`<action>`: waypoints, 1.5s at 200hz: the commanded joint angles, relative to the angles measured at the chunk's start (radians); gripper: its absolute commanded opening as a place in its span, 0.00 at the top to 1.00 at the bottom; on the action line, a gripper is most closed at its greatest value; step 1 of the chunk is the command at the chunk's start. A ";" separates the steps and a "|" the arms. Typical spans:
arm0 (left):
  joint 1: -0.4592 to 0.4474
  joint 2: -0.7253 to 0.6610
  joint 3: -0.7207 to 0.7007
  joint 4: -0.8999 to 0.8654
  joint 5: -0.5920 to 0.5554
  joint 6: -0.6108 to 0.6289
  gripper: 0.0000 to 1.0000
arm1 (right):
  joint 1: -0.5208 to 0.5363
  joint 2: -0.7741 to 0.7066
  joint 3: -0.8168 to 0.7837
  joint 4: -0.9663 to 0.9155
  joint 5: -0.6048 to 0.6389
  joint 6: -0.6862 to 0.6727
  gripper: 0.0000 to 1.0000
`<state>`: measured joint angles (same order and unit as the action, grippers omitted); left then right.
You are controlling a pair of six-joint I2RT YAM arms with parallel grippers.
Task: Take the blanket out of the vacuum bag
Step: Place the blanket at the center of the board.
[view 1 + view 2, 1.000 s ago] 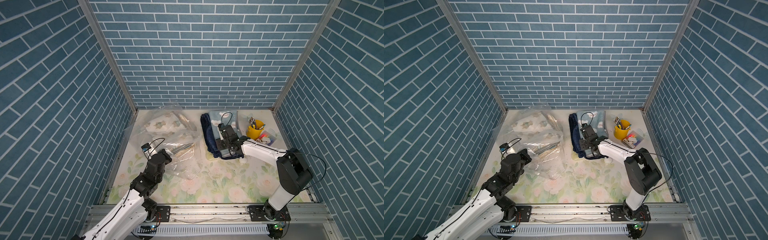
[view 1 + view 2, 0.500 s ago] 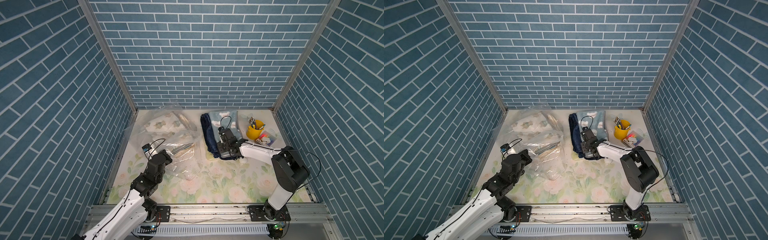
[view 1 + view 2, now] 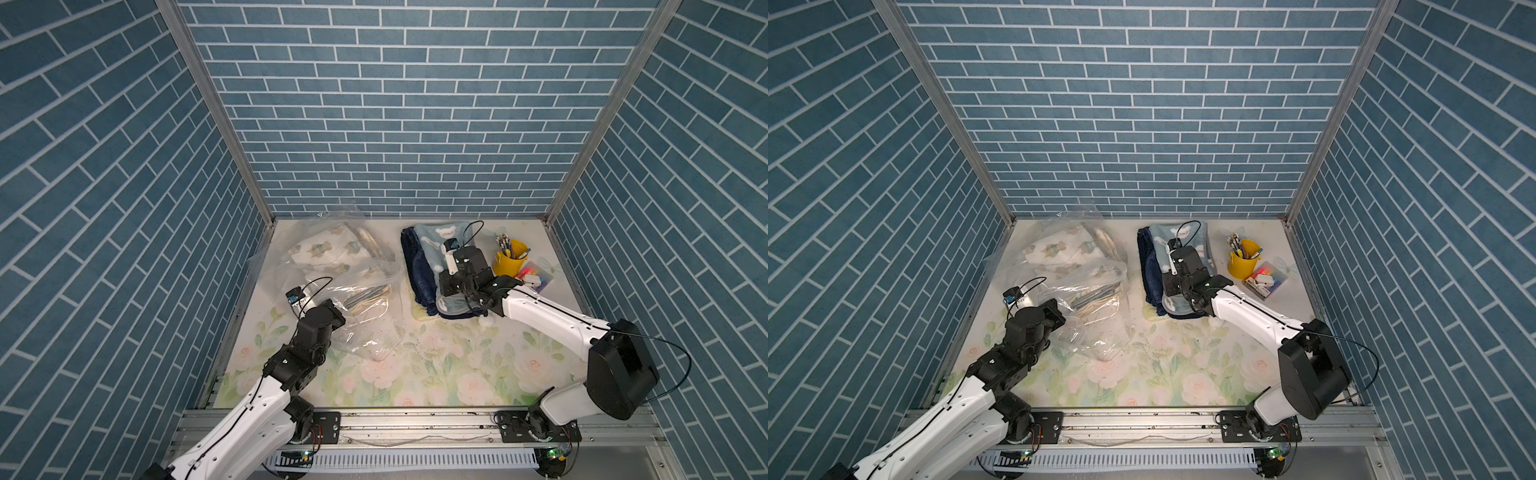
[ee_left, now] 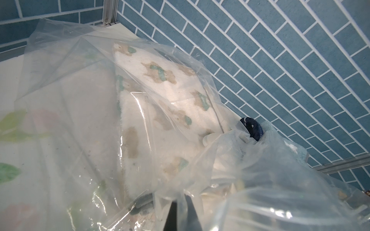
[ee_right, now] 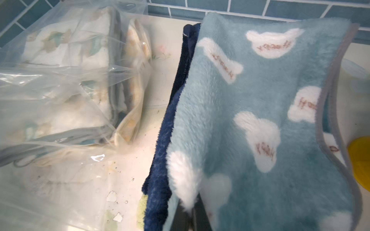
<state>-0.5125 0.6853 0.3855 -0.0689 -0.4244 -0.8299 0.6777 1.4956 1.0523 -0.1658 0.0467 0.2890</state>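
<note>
The left gripper (image 4: 181, 215) clamped crumpled bag (image 4: 76, 96) plastic — a white blanket (image 4: 160, 90) lay inside; the right gripper (image 5: 193, 216) pinched the pale-blue blanket (image 5: 250, 104) at its edge, beside the bag.

Vacuum bag (image 3: 1096, 320) holding cream blanket (image 3: 1054, 249), blue blanket (image 3: 1198, 239) beside, yellow cup (image 3: 1241, 268)

right gripper (image 5: 192, 212) closed, seemingly pinching blue blanket (image 5: 250, 100)

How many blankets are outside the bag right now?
2: light blue blanket atop the navy blanket, stacked beside the vacuum bag. More may be hidden underneath.
</note>
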 commanded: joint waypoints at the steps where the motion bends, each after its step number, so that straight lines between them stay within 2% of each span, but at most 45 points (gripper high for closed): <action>1: 0.007 -0.002 0.022 -0.009 0.008 0.013 1.00 | -0.002 0.010 0.032 -0.016 -0.118 -0.009 1.00; 16: 0.007 -0.008 0.028 -0.017 0.007 0.017 1.00 | -0.002 0.021 0.042 -0.011 -0.184 0.002 1.00; 44: 0.008 -0.017 0.031 -0.023 0.008 0.021 1.00 | -0.004 0.070 0.053 -0.009 -0.201 0.023 1.00; 67: 0.007 -0.020 0.029 -0.032 0.013 0.020 1.00 | -0.007 0.123 0.032 -0.002 -0.263 0.053 0.86; 82: 0.007 -0.031 0.023 -0.036 0.015 0.017 1.00 | -0.006 0.118 -0.025 0.038 -0.297 0.080 0.66; 88: 0.008 -0.037 0.017 -0.036 0.013 0.017 1.00 | -0.007 0.116 -0.043 0.049 -0.303 0.089 0.61; 118: 0.008 -0.041 0.015 -0.033 0.007 0.020 1.00 | -0.012 0.106 -0.073 0.066 -0.355 0.111 0.55; 133: 0.007 -0.036 0.021 -0.034 0.010 0.026 1.00 | -0.015 0.076 -0.051 0.049 -0.343 0.111 0.52; 166: 0.007 -0.029 0.025 -0.037 0.015 0.027 1.00 | -0.027 0.023 0.084 -0.046 -0.238 0.059 0.48; 194: 0.008 -0.039 0.027 -0.037 0.015 0.026 1.00 | -0.090 0.083 0.194 -0.049 -0.188 0.044 0.47; 236: 0.007 -0.014 0.044 -0.028 0.047 0.038 0.99 | -0.145 0.363 0.494 -0.078 -0.090 -0.005 0.45; 265: 0.008 0.025 0.072 -0.031 0.068 0.063 0.99 | -0.147 0.540 0.691 -0.099 -0.008 -0.062 0.35; 300: 0.007 0.054 0.087 -0.013 0.094 0.074 0.99 | -0.155 0.743 0.884 -0.139 -0.014 -0.097 0.34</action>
<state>-0.5121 0.7250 0.4431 -0.0917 -0.3595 -0.7837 0.5251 2.1483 1.8400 -0.2558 -0.0025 0.2508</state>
